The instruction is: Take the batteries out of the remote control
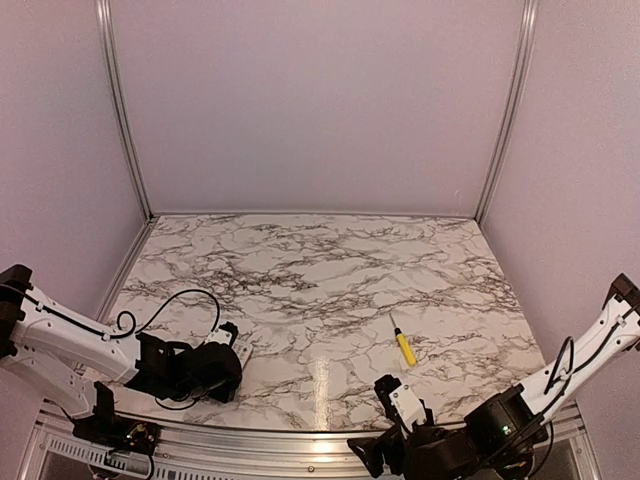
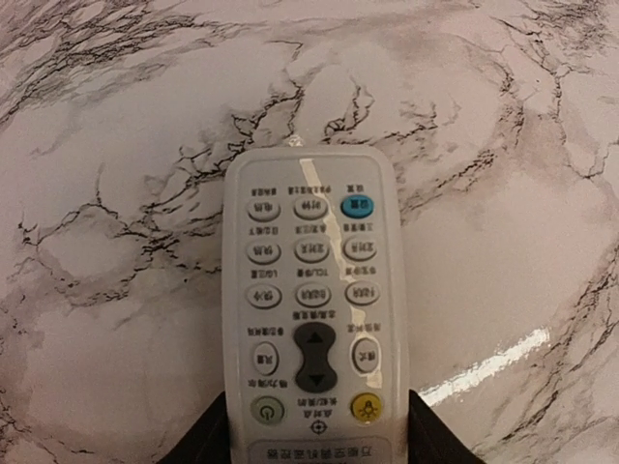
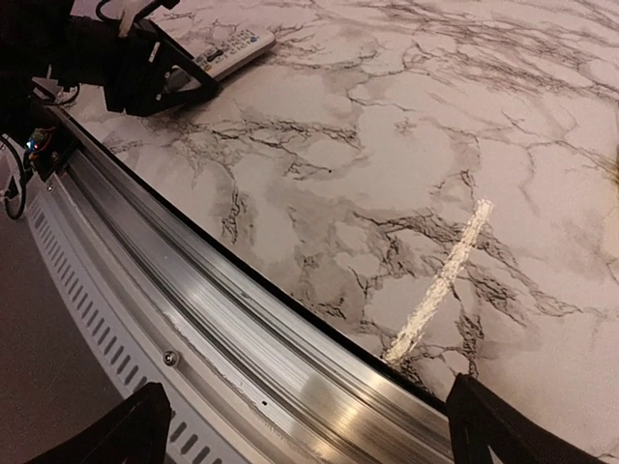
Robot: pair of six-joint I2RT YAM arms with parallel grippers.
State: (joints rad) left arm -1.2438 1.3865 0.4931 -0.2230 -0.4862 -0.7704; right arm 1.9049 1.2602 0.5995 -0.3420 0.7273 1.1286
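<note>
- Only the left wrist view shows the face of the remote control (image 2: 311, 290). It is a slim white slab with rounded corners, lying buttons-up on the table (image 2: 116, 145), so its back is hidden.
- That view shows rows of pale oval buttons with small print, a blue button (image 2: 358, 205) at the far right, a black rocker (image 2: 315, 356) in the middle and a yellow button (image 2: 366, 408) near the claw.
- The left claw (image 2: 317, 435) straddles the near end of the remote. Its black fingers (image 2: 208, 440) lie against both long edges with no gap showing, so it is clamped on the remote.
- From above, the remote is just a small pale tip (image 1: 241, 350) poking out past the left claw (image 1: 222, 362), near the front left of the table.
- Only the top view shows the screwdriver (image 1: 404, 347). It has a yellow handle and a thin shaft, and lies well apart from the remote on the right half of the table.
- The right wrist view shows the ribbed, brushed-metal rail (image 3: 242, 338) along the table's near edge.
- The right claw (image 3: 309, 430) hangs over that rail, its dark fingers (image 3: 126, 435) spread wide with nothing between them.
- The same view catches the remote (image 3: 227, 48) from the side, far off at the upper left.
- The tabletop is glossy white marble pattern with grey-black veins, and it carries bright streaks of glare.
</note>
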